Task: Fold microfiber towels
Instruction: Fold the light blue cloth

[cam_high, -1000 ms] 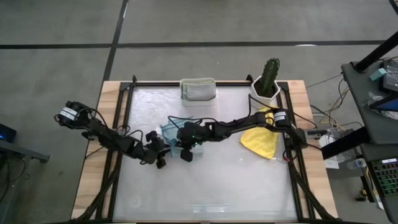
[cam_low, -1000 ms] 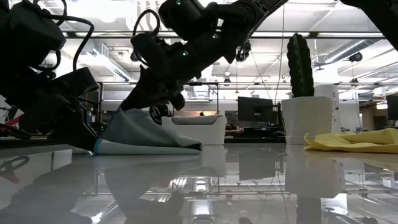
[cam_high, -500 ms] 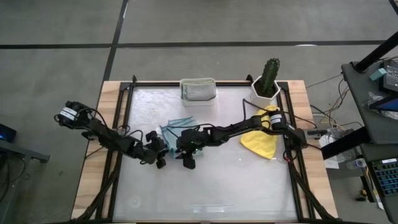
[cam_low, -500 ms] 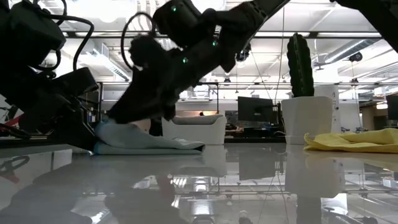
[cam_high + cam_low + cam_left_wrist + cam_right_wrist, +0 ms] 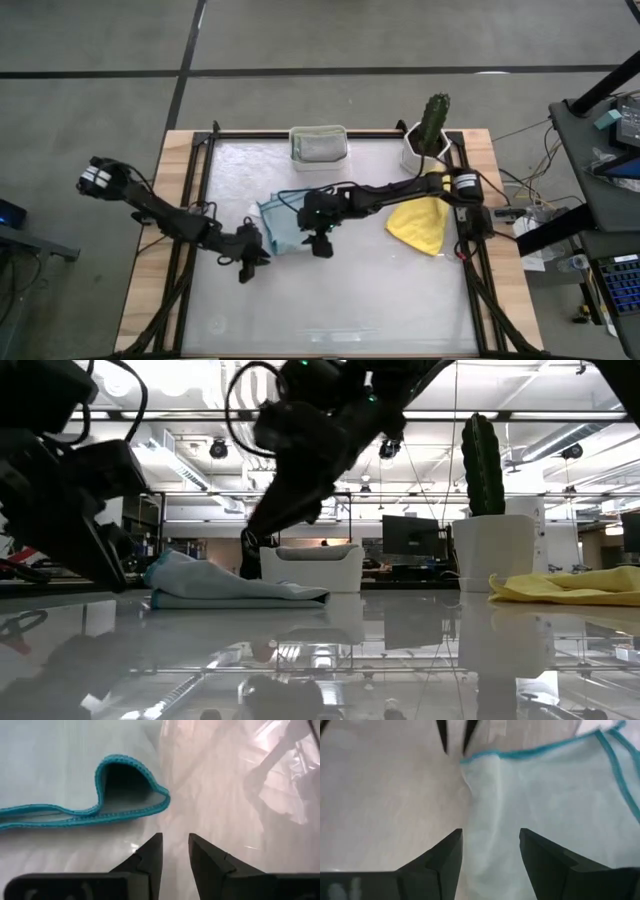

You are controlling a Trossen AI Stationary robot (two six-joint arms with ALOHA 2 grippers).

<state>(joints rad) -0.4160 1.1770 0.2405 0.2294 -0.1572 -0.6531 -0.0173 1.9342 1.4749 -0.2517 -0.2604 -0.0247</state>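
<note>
Right tool (image 5: 490,851) released, above pale blue towel (image 5: 279,222); left tool (image 5: 175,851) beside its corner, fingers narrowly parted, empty.

pale blue-grey towel (image 5: 278,225) folded, table centre; yellow towel (image 5: 420,226) crumpled, right.

towel (image 5: 281,221) mid-table, tub (image 5: 319,144) behind, plant (image 5: 431,131) right
</note>
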